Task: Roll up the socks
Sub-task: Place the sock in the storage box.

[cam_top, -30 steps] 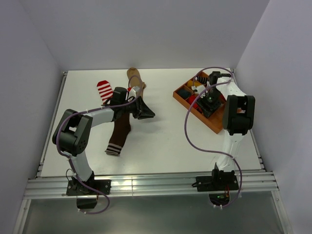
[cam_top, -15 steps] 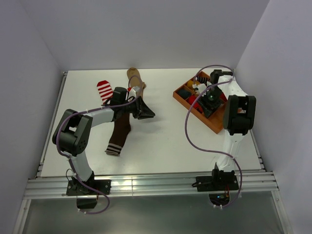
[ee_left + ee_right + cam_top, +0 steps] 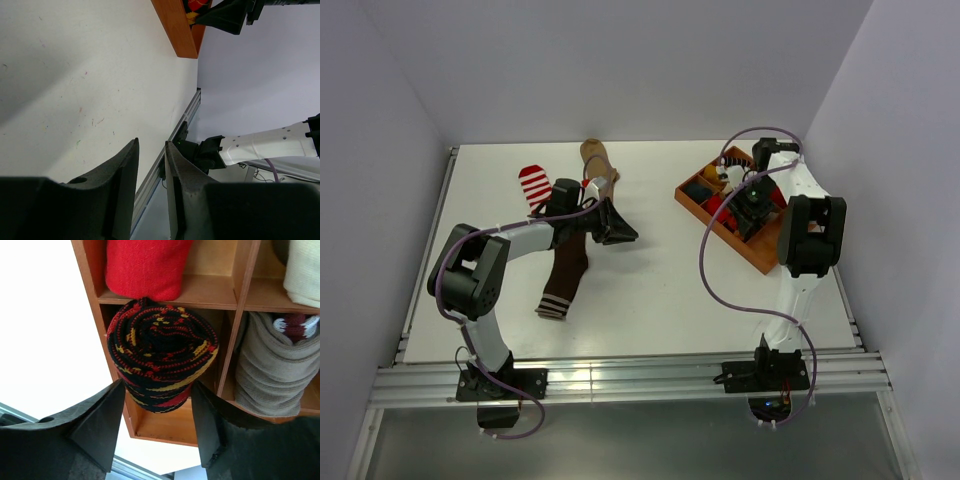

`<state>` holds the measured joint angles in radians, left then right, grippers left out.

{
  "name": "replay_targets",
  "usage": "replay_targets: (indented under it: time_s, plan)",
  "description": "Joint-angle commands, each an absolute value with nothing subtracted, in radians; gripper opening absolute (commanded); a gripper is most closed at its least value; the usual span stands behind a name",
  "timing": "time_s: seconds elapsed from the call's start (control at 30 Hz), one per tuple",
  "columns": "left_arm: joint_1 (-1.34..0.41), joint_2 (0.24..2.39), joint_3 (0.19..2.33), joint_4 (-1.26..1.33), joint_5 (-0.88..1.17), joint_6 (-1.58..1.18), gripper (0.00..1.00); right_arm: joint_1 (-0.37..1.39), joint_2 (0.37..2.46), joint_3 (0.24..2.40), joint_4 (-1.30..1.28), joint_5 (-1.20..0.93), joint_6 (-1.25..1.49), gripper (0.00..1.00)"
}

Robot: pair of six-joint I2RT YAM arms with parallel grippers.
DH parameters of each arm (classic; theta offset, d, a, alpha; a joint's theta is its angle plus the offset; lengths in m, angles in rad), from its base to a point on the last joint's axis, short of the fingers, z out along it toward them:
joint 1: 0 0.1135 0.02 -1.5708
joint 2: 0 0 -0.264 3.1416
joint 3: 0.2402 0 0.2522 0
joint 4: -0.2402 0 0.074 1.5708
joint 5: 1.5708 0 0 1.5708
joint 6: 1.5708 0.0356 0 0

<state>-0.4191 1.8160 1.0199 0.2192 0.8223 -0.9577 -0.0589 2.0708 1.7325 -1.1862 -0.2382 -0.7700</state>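
- Apparently a finished roll is being stowed: the black roll [image 3: 162,350], patterned red and yellow, is set in a tray [image 3: 90,285] compartment with its spiral end up. It sits next to a red roll [image 3: 145,265] and a grey roll [image 3: 270,360].
- The right gripper [image 3: 157,386] is held over it with jaws spread wide, one finger on each side. No clear gap is seen on either side, so the roll may be pinched, not released.
- The left gripper [image 3: 152,145] is held low over the table [image 3: 650,290], pointed toward the tray. Its jaws are parted by a narrow slit, and nothing is seen between them.
- Three socks are laid flat and unrolled at the far left: red-white sock [image 3: 534,186], tan sock [image 3: 595,160], brown sock [image 3: 563,275]. The left arm is stretched across the brown one, which is likely to be rolled next.
- The table is matte white with faint coloured specks. It is edged by a metal rail [image 3: 640,375] and boxed in by plain pale walls [image 3: 620,60].
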Motion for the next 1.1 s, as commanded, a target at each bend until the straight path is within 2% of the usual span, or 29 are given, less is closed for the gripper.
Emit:
replay_targets:
  time_s: [0.0, 0.2, 0.5, 0.73, 1.07]
  plan:
    - [-0.416, 1.809, 1.048, 0.236, 0.833, -0.937, 0.33, -0.063, 2.079, 1.744, -1.164, -0.258, -0.742, 0.62]
    - [-0.414, 1.81, 1.048, 0.236, 0.827, -0.94, 0.33, -0.061, 2.066, 1.646, -1.089, -0.227, -0.726, 0.55]
    - [-0.414, 1.801, 1.052, 0.227, 0.816, -0.937, 0.34, -0.054, 2.023, 1.552, -0.986, -0.183, -0.707, 0.53]
    - [-0.416, 1.775, 1.051, 0.218, 0.799, -0.928, 0.35, -0.063, 1.974, 1.632, -1.046, -0.206, -0.692, 0.65]
    - [-0.416, 1.743, 1.039, 0.209, 0.767, -0.92, 0.38, -0.081, 1.959, 1.703, -1.103, -0.262, -0.693, 0.7]
